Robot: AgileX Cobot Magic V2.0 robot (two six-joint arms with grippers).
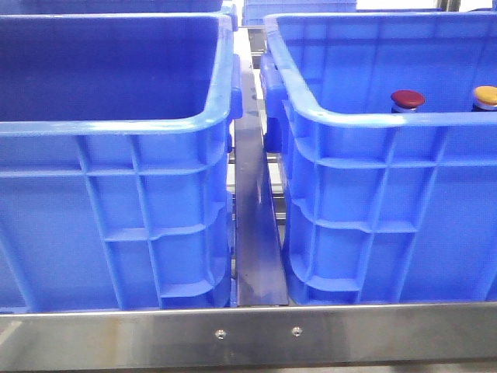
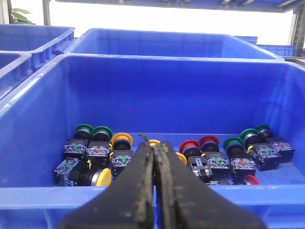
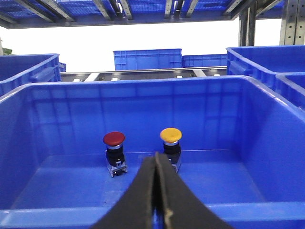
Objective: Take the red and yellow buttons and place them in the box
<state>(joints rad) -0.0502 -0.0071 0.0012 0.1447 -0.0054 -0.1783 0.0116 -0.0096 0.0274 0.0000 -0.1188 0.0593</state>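
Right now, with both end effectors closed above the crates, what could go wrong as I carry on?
Three risks, as I judge them:
1. The left end effector is shut above a mixed pile; green buttons sit right beside a yellow one, so a wrong pick is likely.
2. The buttons are packed close, so a grasp may drag neighbours.
3. In the right crate, the red button and yellow button stand upright; a new drop could topple them.

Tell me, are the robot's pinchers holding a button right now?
No. The left gripper and right gripper are both pressed shut with nothing between them. The red button and yellow button stand untouched inside the box.
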